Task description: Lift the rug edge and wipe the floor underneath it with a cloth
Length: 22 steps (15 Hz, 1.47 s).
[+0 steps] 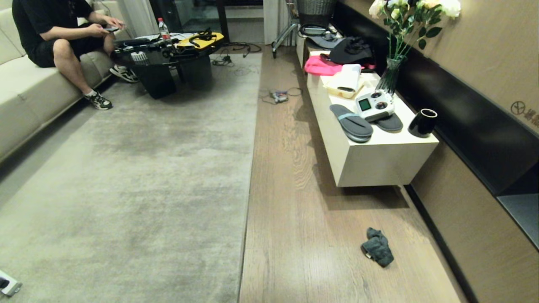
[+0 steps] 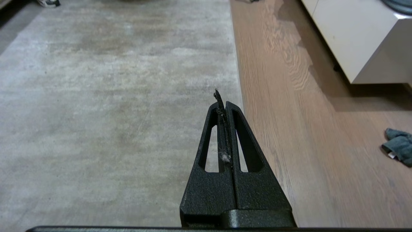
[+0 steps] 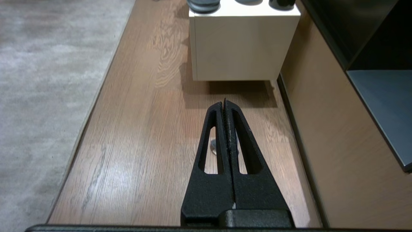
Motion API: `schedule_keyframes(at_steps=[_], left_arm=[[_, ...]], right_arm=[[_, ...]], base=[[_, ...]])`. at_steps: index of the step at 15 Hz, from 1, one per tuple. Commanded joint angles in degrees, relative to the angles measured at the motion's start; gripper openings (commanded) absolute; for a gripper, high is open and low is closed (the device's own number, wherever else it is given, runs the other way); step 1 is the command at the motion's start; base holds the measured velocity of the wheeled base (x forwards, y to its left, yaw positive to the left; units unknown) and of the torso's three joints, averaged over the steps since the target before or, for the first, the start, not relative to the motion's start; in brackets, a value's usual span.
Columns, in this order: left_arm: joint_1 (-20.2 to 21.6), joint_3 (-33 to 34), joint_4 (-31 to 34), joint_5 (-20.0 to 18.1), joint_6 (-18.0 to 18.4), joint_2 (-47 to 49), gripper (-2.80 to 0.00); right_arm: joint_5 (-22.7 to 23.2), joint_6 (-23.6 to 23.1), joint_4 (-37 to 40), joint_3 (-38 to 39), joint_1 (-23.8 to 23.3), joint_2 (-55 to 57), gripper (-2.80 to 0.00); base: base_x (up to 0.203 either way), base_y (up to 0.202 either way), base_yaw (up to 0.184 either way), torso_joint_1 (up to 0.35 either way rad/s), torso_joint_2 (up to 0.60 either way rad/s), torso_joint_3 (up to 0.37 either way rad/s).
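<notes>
A large pale grey rug [image 1: 126, 176] lies flat, and its straight rug edge [image 1: 249, 185] runs beside a strip of wood-grain floor [image 1: 303, 219]. On that floor, near the wall, lies the crumpled dark grey-teal cloth [image 1: 377, 247]. Neither gripper shows in the head view. In the left wrist view my left gripper [image 2: 222, 103] is shut and empty, hanging over the rug just inside the rug edge [image 2: 237, 80], with the cloth [image 2: 399, 146] off to the side. My right gripper [image 3: 223, 103] is shut and empty above the floor [image 3: 145, 129]; a bit of the cloth [image 3: 213, 145] shows through its finger slot.
A white low cabinet [image 1: 379, 164] with slippers [image 1: 351, 123], a controller [image 1: 374, 105], a black cup [image 1: 422, 123] and a flower vase [image 1: 391, 75] stands along the wall. Cables [image 1: 280, 97] lie on the floor farther off. A person [image 1: 59, 38] sits on a sofa by a black coffee table [image 1: 168, 63].
</notes>
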State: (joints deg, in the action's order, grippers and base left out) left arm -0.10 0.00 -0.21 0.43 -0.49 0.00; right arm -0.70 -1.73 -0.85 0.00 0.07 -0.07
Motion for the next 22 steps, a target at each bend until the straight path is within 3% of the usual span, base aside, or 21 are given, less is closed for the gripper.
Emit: schedule_keyframes(at_steps=[1, 7, 22], left_arm=[[0.01, 0.00, 0.03, 0.01, -0.04, 0.09, -2.80], [0.01, 0.00, 0.03, 0.01, 0.05, 0.09, -2.80], [0.01, 0.00, 0.03, 0.01, -0.04, 0.09, -2.80]], right_arm=[[0.00, -0.03, -0.03, 0.00, 0.01, 0.09, -2.80], [0.00, -0.03, -0.03, 0.00, 0.01, 0.07, -2.80], [0.00, -0.03, -0.03, 0.00, 0.01, 0.07, -2.80]], base=[[0.000, 0.000, 0.000, 0.005, 0.00, 0.207], [0.000, 0.000, 0.000, 0.002, 0.00, 0.197], [0.000, 0.000, 0.000, 0.000, 0.00, 0.014]])
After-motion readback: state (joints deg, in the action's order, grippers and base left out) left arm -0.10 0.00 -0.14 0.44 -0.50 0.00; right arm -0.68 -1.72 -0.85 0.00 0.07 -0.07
